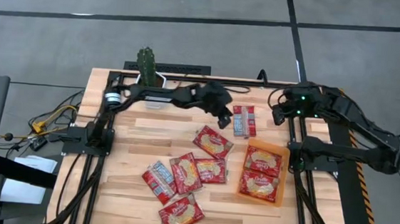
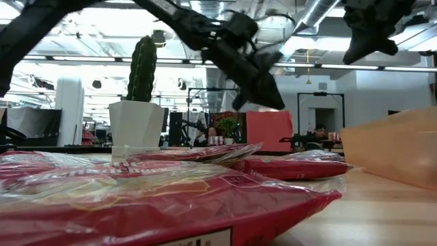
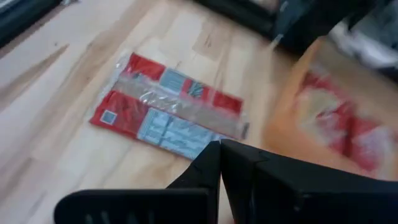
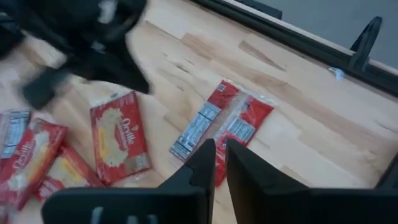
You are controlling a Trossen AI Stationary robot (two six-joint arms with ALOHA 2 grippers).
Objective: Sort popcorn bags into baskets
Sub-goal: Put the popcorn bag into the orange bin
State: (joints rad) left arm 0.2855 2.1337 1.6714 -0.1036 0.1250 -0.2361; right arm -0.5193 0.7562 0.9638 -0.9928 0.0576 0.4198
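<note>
Several red popcorn bags lie flat on the wooden table: a cluster (image 1: 185,172) near the middle, one apart (image 1: 213,142), and one face-down showing blue-grey and white print (image 1: 244,120) toward the far edge. Two more bags (image 1: 264,161) lie in the orange tray (image 1: 282,177) on the right. My left gripper (image 1: 222,117) is shut and hangs above the table just left of the face-down bag (image 3: 168,115), touching nothing. My right gripper (image 1: 280,115) is shut and raised beyond the tray's far end, looking down on the same bag (image 4: 224,124).
A white pot with a green cactus (image 1: 146,68) stands at the table's far edge behind the left arm, and shows in the low view (image 2: 140,123). Bare wood lies along the table's left side and near edge (image 1: 120,213). Black arm bases stand at both table sides.
</note>
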